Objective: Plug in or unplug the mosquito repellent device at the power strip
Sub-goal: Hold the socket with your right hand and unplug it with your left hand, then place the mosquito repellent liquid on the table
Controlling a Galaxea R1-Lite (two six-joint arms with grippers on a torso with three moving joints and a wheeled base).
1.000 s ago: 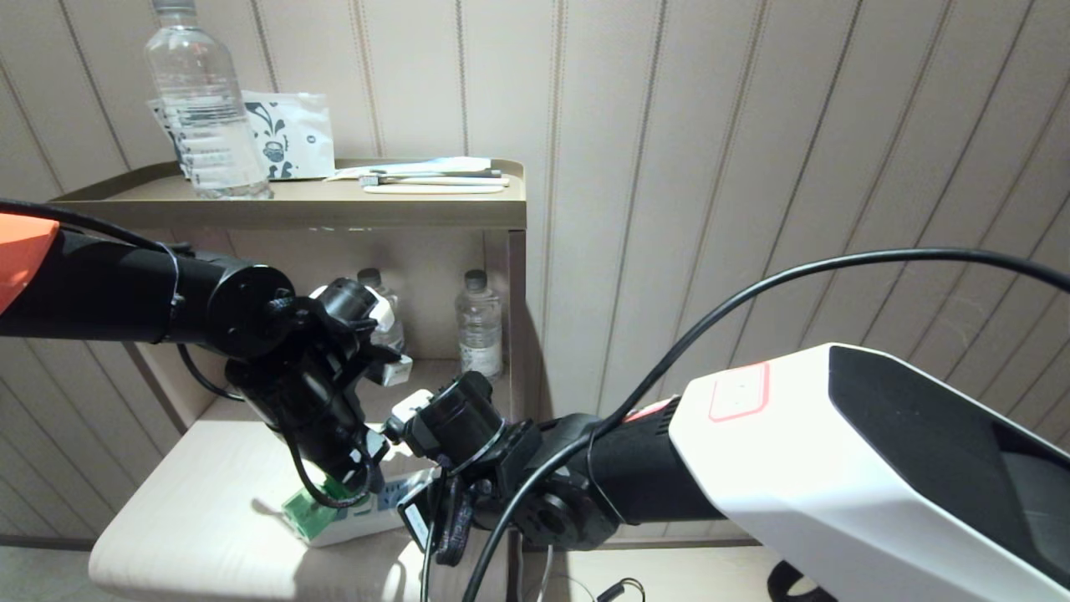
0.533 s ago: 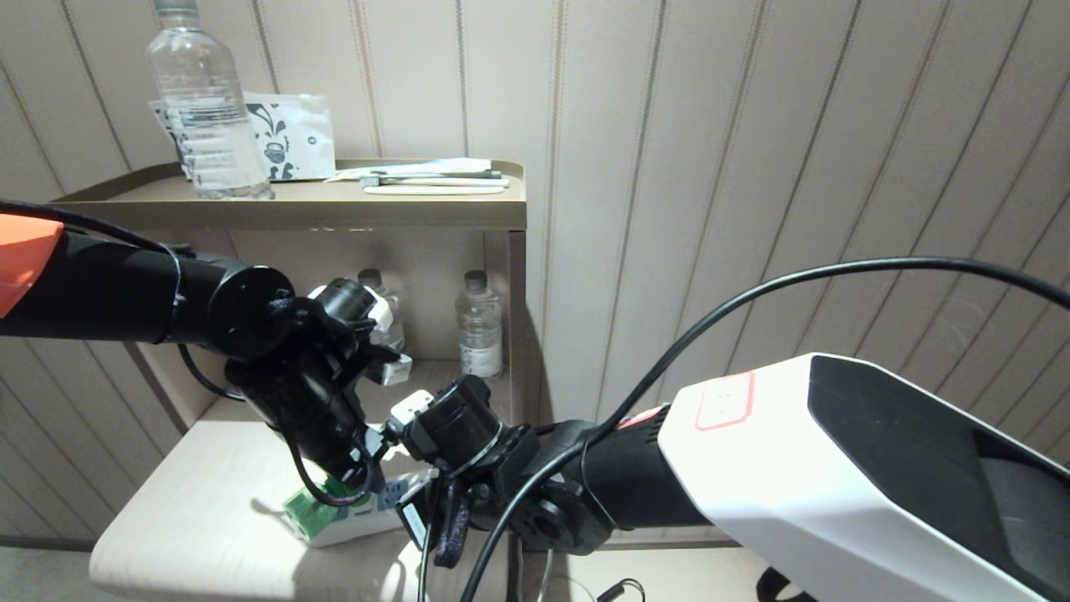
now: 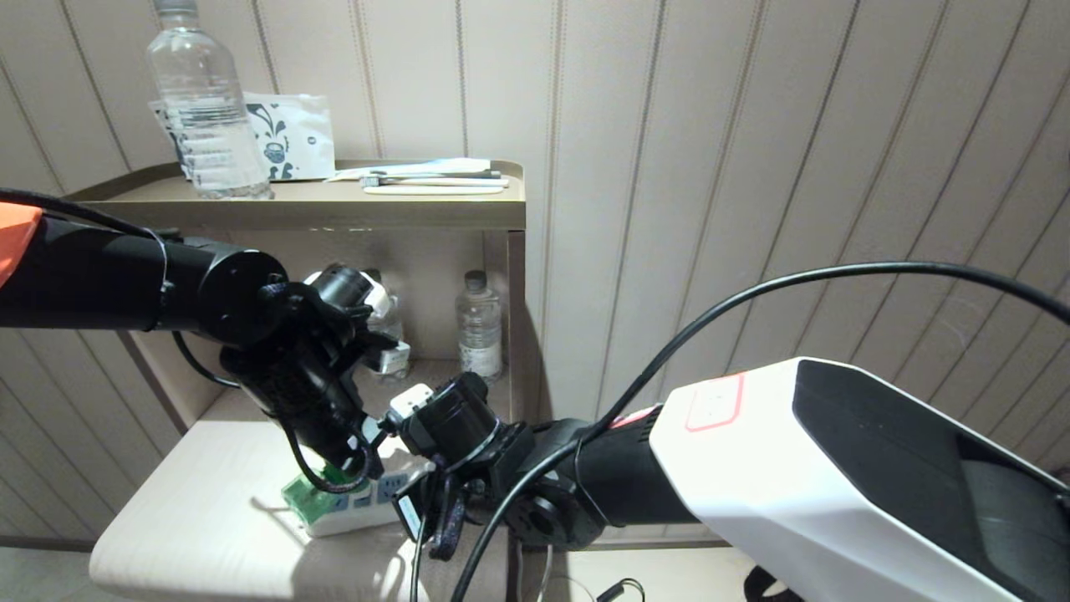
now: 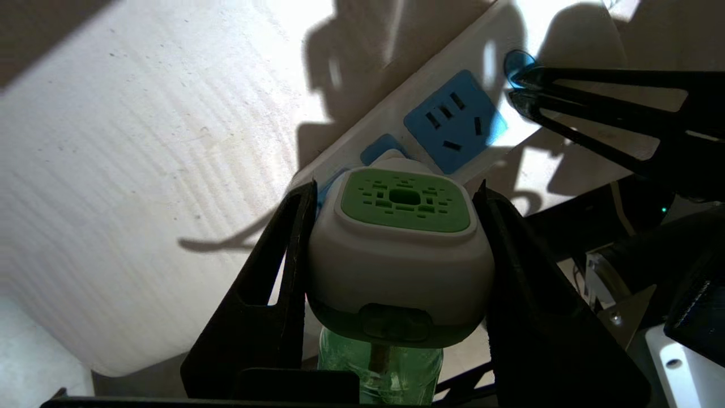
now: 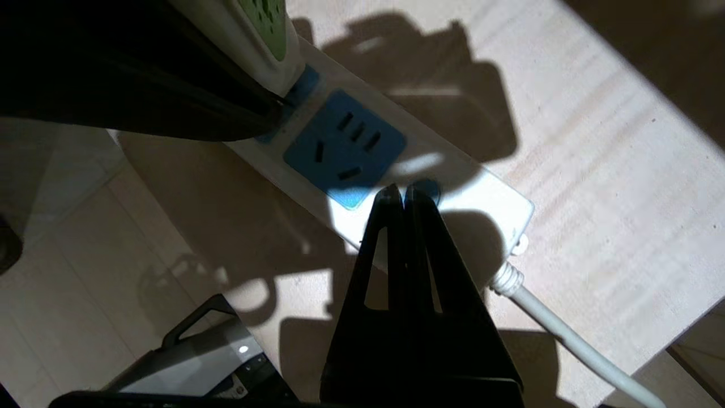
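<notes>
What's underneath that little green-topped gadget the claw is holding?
The mosquito repellent device sits over the power strip, clamped by the left gripper. Its prongs and the socket below are hidden.

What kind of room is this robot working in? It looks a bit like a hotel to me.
Probably a hotel or guest room: a padded panelled wall, a small bedside-style shelf unit holding water bottles, a sachet and a wrapped toothbrush, plus a low pale bench.

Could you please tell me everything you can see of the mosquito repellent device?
The mosquito repellent device has a rounded white plastic head with a green vented top and a translucent green bottle beneath. The left tool clamps its sides. It sits at the power strip, beside a free blue socket; its prongs are hidden.
</notes>
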